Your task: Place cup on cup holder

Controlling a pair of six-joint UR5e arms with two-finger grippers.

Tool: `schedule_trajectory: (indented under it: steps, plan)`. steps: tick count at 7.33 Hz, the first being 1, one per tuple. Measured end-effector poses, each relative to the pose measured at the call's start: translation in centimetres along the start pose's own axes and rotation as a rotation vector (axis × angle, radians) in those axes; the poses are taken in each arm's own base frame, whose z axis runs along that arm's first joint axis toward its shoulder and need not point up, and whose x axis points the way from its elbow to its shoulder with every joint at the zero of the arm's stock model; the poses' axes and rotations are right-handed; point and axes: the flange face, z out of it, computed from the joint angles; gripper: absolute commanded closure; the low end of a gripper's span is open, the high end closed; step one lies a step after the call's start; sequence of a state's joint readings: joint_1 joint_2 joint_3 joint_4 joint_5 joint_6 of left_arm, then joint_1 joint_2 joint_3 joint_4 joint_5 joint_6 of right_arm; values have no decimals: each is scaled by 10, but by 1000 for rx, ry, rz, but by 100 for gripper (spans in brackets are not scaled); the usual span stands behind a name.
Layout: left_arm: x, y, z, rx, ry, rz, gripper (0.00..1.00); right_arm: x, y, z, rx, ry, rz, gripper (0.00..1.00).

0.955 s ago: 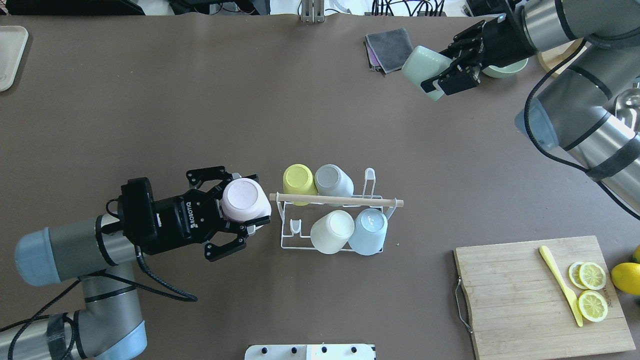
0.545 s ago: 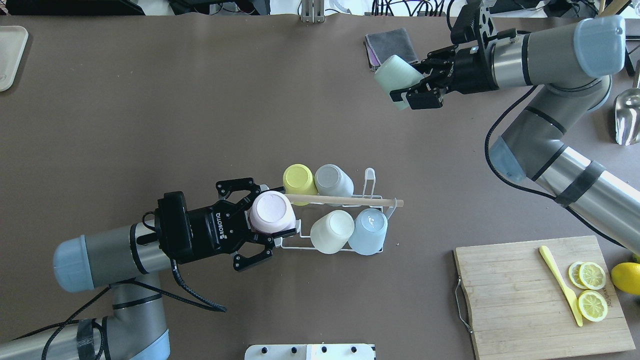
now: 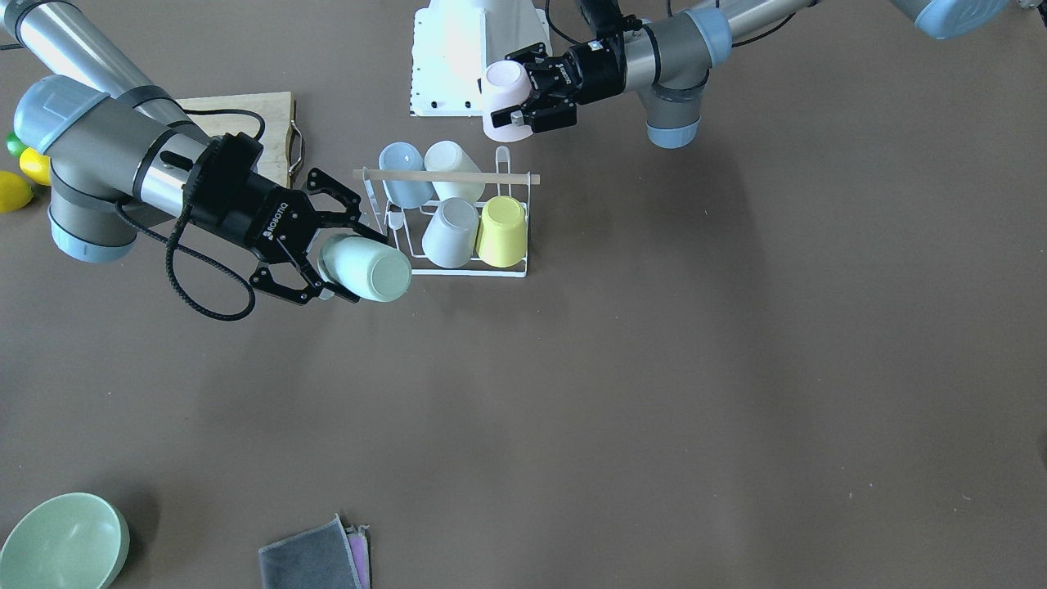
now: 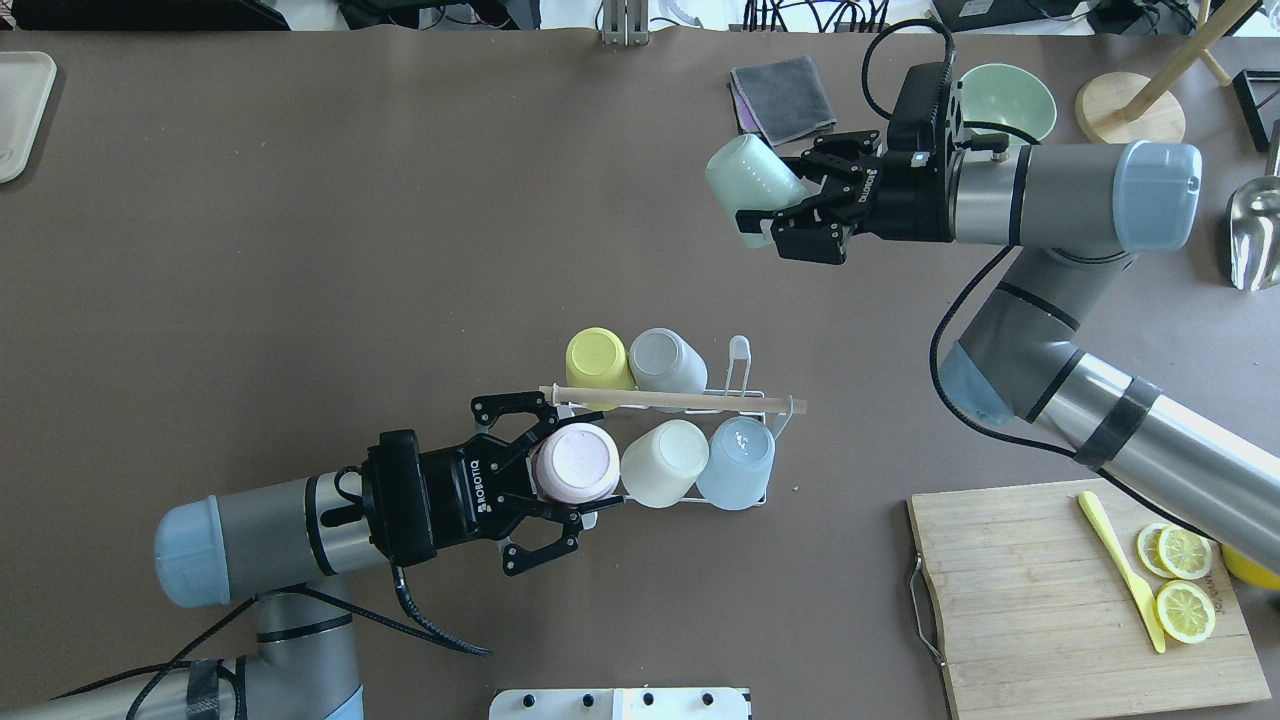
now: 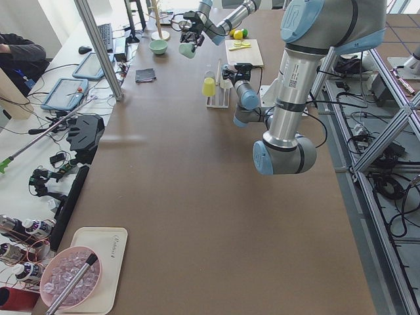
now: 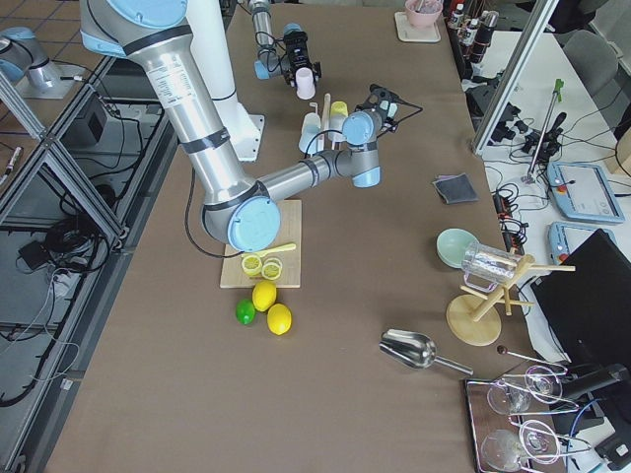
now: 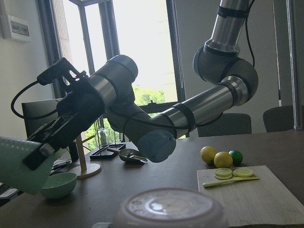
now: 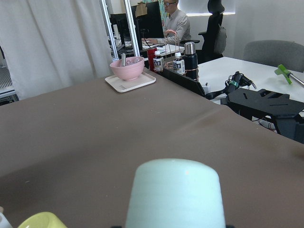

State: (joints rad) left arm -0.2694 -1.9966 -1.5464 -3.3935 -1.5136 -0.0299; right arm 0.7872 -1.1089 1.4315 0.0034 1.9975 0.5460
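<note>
The cup holder (image 4: 746, 374) is a white wire rack with a wooden rod (image 4: 690, 401) across its top, standing mid-table. It carries a yellow (image 4: 597, 357), a grey (image 4: 667, 360), a cream (image 4: 662, 462) and a light blue cup (image 4: 737, 462). My left gripper (image 4: 583, 468) is shut on a pink cup (image 4: 573, 463), bottom up, over the rack's near-left corner. I cannot tell whether the cup rests on a prong. My right gripper (image 4: 775, 202) is shut on a mint cup (image 4: 748, 185), held on its side above the table behind the rack. The front view shows the rack (image 3: 523, 271), pink cup (image 3: 501, 96) and mint cup (image 3: 370, 268).
A wooden cutting board (image 4: 1040, 600) with lemon slices and a yellow knife lies at near right. A green bowl (image 4: 1008, 98), a grey cloth (image 4: 786, 95), a wooden stand (image 4: 1128, 110) and a metal scoop (image 4: 1252, 230) are at the far right. A white tray (image 4: 20, 110) sits far left.
My left gripper has carried the pink cup right, from beside the rack to over its near-left corner. My right arm has swung the mint cup left, away from the bowl.
</note>
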Motion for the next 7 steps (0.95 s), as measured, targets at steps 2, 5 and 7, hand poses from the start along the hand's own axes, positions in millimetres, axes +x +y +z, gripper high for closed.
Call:
schedule_trajectory:
  steps: [2, 5, 7]
  plan:
    - [-2, 3, 5, -1, -22, 4, 73, -20, 13, -1, 45, -20, -100, 82]
    - [-6, 7, 5, -3, -64, 5, 72, -43, 39, -2, 102, 0, -206, 82]
    - [-7, 12, 7, -10, -78, 6, 71, -67, 45, -1, 133, -13, -235, 80]
